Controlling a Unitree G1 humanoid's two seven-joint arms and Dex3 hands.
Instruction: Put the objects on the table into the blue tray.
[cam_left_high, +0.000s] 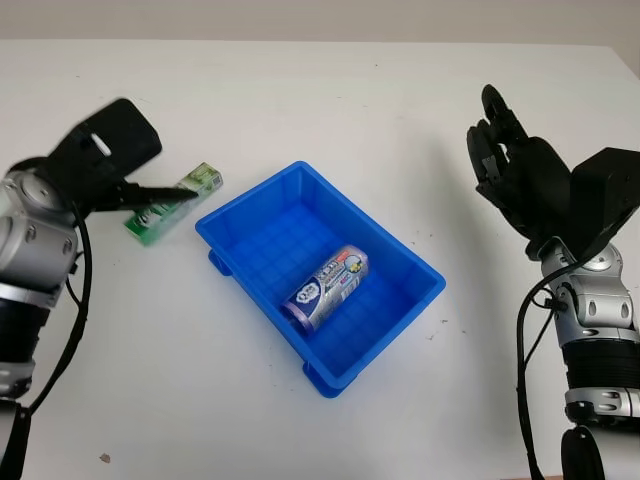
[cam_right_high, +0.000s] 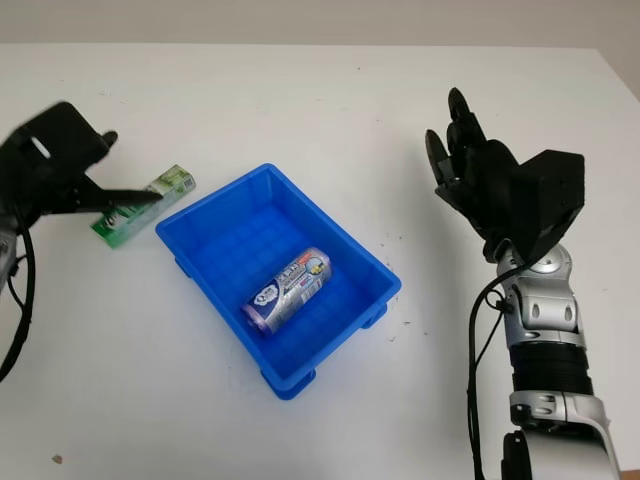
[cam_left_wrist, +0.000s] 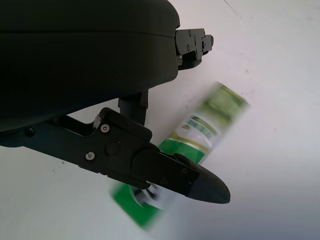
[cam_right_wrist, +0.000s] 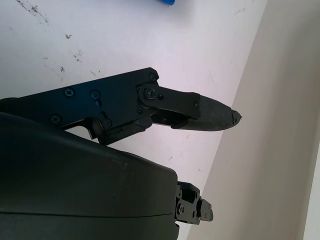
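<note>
A green box (cam_left_high: 172, 205) lies flat on the white table, just left of the blue tray (cam_left_high: 250, 196). My left hand (cam_left_high: 150, 193) hovers over the box, open, with a black finger (cam_left_wrist: 170, 172) reaching across its middle; the box (cam_left_wrist: 212, 117) sticks out on both sides of that finger. Whether the finger touches the box I cannot tell. A purple can (cam_left_high: 328, 285) lies on its side inside the tray. My right hand (cam_left_high: 510, 160) is held up above the table to the right of the tray, open and holding nothing.
The tray sits turned diagonally at the table's middle. The table's far edge (cam_right_wrist: 240, 120) runs beside my right hand. Small dark specks (cam_left_high: 104, 458) dot the white surface just right of the tray.
</note>
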